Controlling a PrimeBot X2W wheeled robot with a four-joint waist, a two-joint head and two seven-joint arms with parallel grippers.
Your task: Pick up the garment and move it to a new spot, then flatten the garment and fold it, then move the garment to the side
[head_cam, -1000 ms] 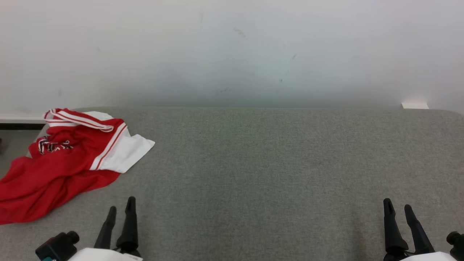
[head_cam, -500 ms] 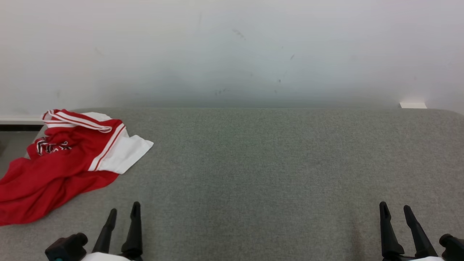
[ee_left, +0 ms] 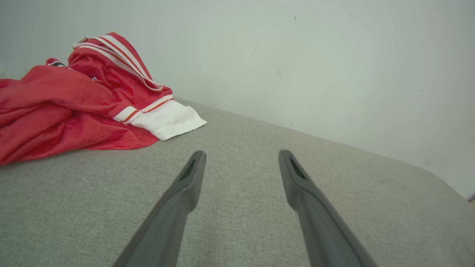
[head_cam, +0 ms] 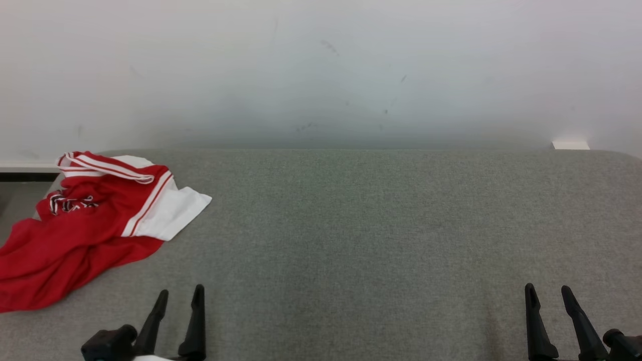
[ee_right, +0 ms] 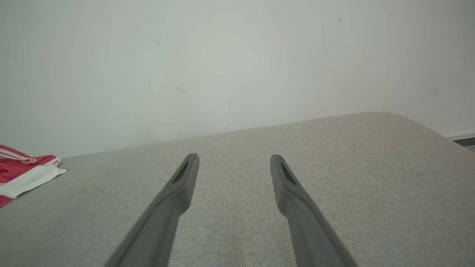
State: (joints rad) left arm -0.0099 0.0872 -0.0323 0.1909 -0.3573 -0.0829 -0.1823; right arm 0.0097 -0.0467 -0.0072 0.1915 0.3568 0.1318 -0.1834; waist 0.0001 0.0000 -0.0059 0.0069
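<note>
Head view: garment crumpled at bench left end by wall; left gripper, right gripper both gaping, empty.

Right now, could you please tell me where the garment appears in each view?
Head view: garment at far left, mid-height.
Left wrist view: garment at upper left.
Right wrist view: garment at left edge, cut off.
Shared landmark: the white wall behind the grey table.

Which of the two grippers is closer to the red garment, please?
The left gripper: the red garment lies crumpled just beyond it, while the right gripper sits far across the grey surface.
</note>
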